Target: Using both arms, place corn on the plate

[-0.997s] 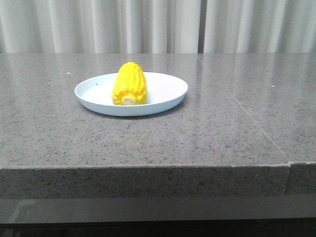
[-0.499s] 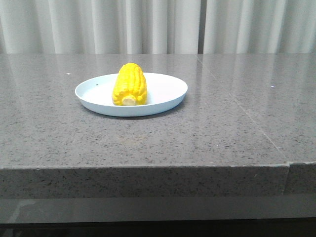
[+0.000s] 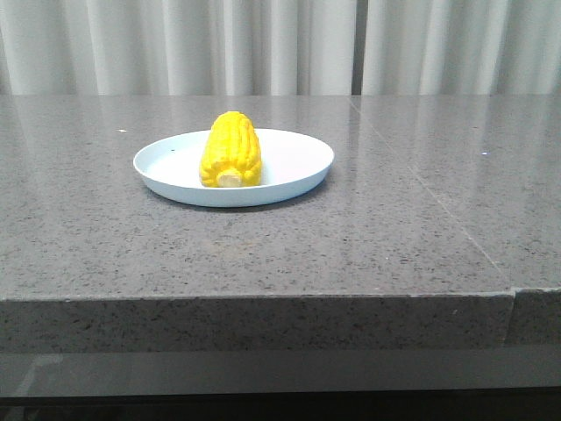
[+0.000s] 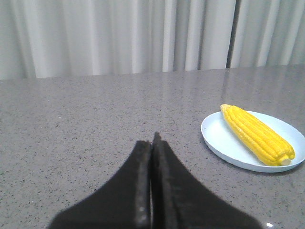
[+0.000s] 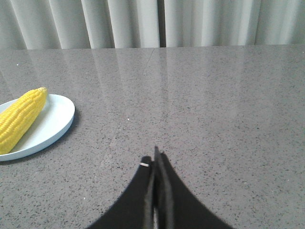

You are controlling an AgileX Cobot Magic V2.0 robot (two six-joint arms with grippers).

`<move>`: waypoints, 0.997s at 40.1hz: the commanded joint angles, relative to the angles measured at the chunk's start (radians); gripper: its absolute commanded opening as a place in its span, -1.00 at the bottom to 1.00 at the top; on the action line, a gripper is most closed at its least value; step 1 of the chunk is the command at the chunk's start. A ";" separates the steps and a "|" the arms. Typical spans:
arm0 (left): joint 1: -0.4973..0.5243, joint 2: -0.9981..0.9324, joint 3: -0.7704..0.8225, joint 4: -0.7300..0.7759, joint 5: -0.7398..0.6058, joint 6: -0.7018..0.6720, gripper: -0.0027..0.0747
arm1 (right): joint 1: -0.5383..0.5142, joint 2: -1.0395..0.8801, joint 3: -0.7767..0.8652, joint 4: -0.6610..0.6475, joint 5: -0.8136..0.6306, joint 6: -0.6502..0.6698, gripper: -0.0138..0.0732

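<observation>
Grey speckled stone makes up the table [image 3: 263, 254], with pale pleated curtains [image 3: 175, 44] hanging behind its far edge. On that surface, left of centre and toward the far side in the front view, sits the plate [image 3: 298, 162], and the corn [image 3: 230, 150] lies inside it. The cob rests on its side on the plate's floor, at about the plate's middle, with its pale stub end facing the near rim and its tapered tip pointing to the far rim. It stays wholly within the rim and nothing else is in the plate. No brand, label or lettering can be read on the corn, the plate or the table.

A thin seam runs across the stone from the far side toward the near right corner, right of the plate. Neither arm shows in the front view.

From the left wrist view, the left gripper [image 4: 152, 143] hangs over bare stone, its two black fingers pressed together with nothing between them, well apart from the plate [image 4: 219, 143] and the corn [image 4: 257, 133]. From the right wrist view, the right gripper [image 5: 155, 160] likewise has its fingers closed flat against each other, empty, well clear of the plate [image 5: 55, 121] and the corn [image 5: 21, 117].
</observation>
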 commanded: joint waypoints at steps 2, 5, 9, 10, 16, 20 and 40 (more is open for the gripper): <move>0.002 0.012 -0.024 -0.001 -0.078 -0.004 -0.98 | -0.004 0.008 -0.023 -0.013 -0.079 -0.010 -0.89; 0.002 0.012 -0.024 -0.001 -0.078 -0.004 -0.98 | -0.004 0.008 -0.023 -0.013 -0.079 -0.010 -0.89; 0.002 0.012 -0.024 -0.001 -0.078 -0.004 -0.98 | -0.004 0.008 -0.023 -0.013 -0.079 -0.010 -0.89; 0.002 0.012 -0.024 -0.001 -0.078 -0.004 -0.98 | -0.004 0.008 -0.023 -0.013 -0.079 -0.010 -0.89; 0.002 0.012 -0.024 -0.001 -0.078 -0.004 -0.98 | -0.004 0.008 -0.023 -0.013 -0.079 -0.010 -0.89; 0.002 0.012 -0.024 -0.001 -0.078 -0.004 -0.98 | -0.004 0.008 -0.023 -0.013 -0.079 -0.010 -0.89; 0.068 -0.066 0.101 -0.053 -0.216 0.037 -0.98 | -0.004 0.008 -0.023 -0.013 -0.079 -0.010 -0.89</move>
